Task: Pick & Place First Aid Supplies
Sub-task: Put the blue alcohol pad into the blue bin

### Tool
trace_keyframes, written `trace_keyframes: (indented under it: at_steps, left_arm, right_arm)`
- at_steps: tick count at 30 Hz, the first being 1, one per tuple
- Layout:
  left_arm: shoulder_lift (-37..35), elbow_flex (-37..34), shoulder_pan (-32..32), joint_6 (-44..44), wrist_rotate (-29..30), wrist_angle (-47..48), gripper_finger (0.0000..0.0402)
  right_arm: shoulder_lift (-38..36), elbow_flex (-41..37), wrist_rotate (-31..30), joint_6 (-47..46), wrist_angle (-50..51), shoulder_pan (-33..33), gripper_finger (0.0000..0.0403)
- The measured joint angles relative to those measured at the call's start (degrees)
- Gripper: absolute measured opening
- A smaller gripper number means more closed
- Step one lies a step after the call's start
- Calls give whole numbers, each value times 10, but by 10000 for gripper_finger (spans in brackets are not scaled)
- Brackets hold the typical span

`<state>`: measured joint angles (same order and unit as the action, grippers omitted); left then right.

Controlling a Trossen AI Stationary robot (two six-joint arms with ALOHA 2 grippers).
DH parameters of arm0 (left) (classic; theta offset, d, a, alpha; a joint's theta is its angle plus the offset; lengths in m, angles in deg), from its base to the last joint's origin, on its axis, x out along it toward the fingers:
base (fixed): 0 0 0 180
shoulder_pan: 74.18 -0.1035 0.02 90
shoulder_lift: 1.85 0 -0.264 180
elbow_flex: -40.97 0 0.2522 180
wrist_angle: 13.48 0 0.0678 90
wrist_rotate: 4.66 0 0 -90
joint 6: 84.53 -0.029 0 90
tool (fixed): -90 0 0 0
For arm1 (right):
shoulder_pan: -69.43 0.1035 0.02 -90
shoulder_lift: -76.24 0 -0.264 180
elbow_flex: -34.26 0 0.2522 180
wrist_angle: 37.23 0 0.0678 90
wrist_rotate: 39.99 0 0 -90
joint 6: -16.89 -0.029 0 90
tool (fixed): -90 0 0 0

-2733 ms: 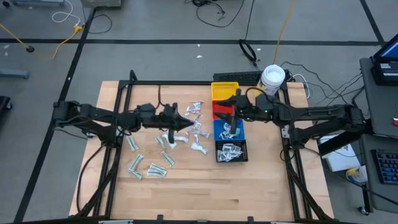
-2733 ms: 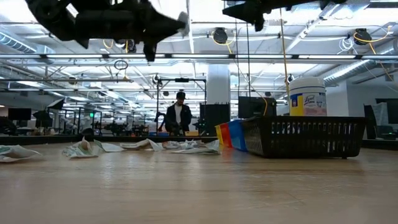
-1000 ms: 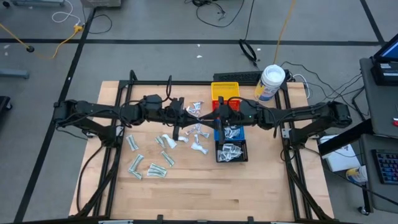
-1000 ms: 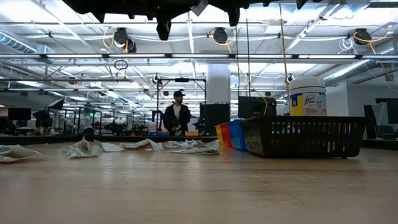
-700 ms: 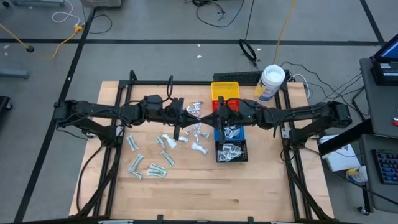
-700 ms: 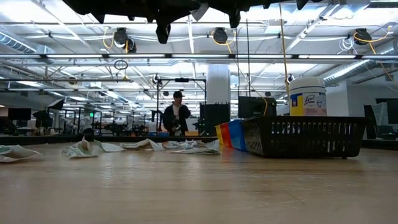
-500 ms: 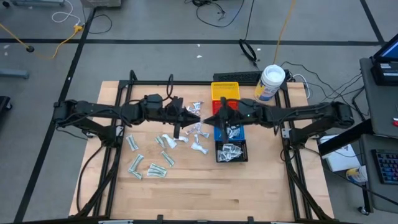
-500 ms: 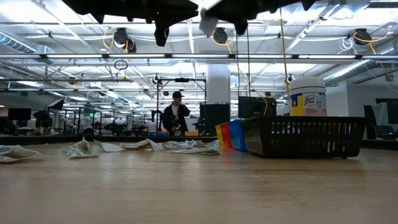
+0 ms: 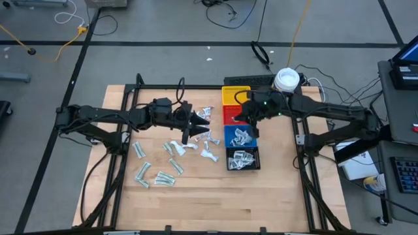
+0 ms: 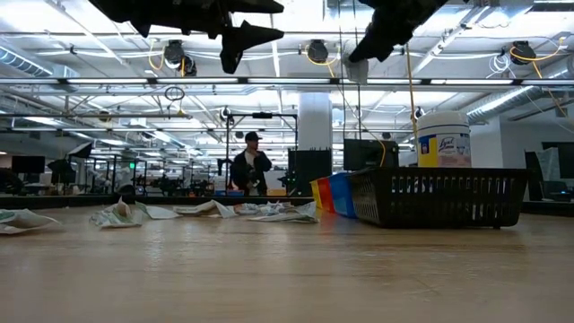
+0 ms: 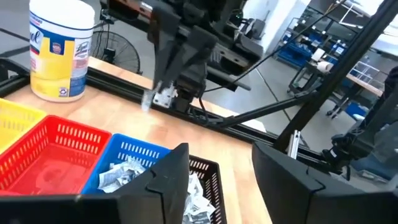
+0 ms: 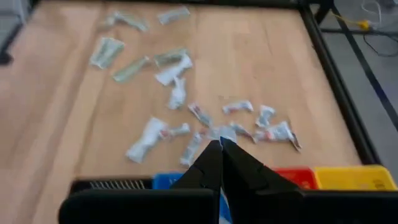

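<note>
First aid supplies (image 9: 196, 145): my handoff is done.
My left pincer (image 9: 206, 122) has spread apart; my right pincer (image 9: 243, 115), pinching a packet (image 12: 225, 133), has swung over the red bin (image 9: 230, 115).

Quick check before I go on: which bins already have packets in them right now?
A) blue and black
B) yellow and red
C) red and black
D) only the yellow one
A: in the high view, white packets lie in the blue bin and the black bin, while the yellow bin and red bin show bare floors.
</note>
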<state>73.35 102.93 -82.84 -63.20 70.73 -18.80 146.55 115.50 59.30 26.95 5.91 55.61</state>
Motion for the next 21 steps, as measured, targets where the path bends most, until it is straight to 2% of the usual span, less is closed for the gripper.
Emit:
trace_keyframes:
  at_steps: [4, 9, 15, 21]
  left_arm:
    - [0, 0, 0, 0, 0, 0, 188]
    - [0, 0, 0, 0, 0, 0, 189]
    - [0, 0, -11, 0, 1, 0, 189]
    - [0, 0, -21, 0, 1, 1, 189]
  right_arm:
    - [1, -3, 0, 12, 13, -23, 0]
    - [1, -55, 15, 17, 8, -34, 0]
    - [1, -150, 15, 10, -65, -25, 0]
    - [5, -236, 13, -2, -181, -18, 0]
